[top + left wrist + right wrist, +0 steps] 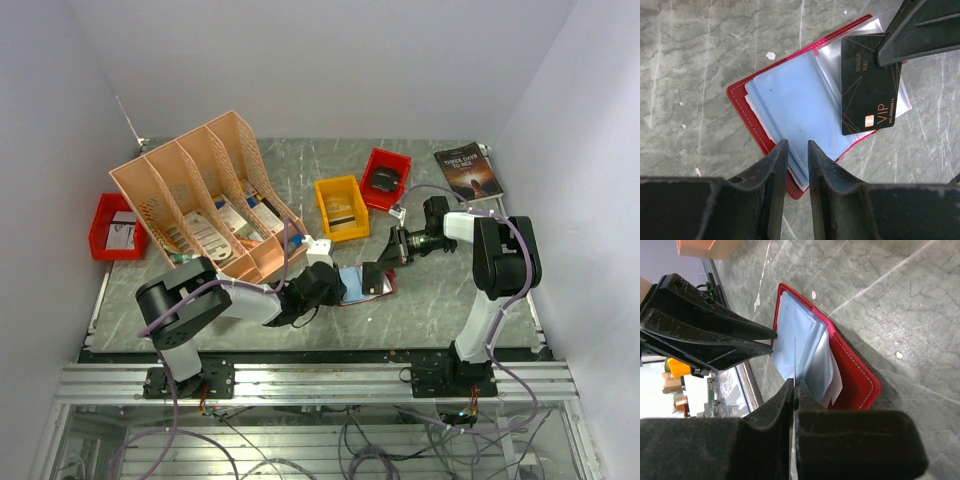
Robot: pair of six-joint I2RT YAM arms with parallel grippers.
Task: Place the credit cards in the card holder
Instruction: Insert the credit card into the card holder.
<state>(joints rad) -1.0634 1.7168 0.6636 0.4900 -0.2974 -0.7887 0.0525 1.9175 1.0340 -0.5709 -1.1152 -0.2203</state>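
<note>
From above, the open card holder lies on the table near its front edge. In the left wrist view, the left claw stands slightly apart over its pockets, with unclear grip, beside a black credit card. In the right wrist view, the right claw is clamped on that card.

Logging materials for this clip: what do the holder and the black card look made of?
The holder looks leather or imitation: matte red, white stitched edge. Its pockets: clear, glossy plastic film. The card: probably plastic, satin black, gold print.
</note>
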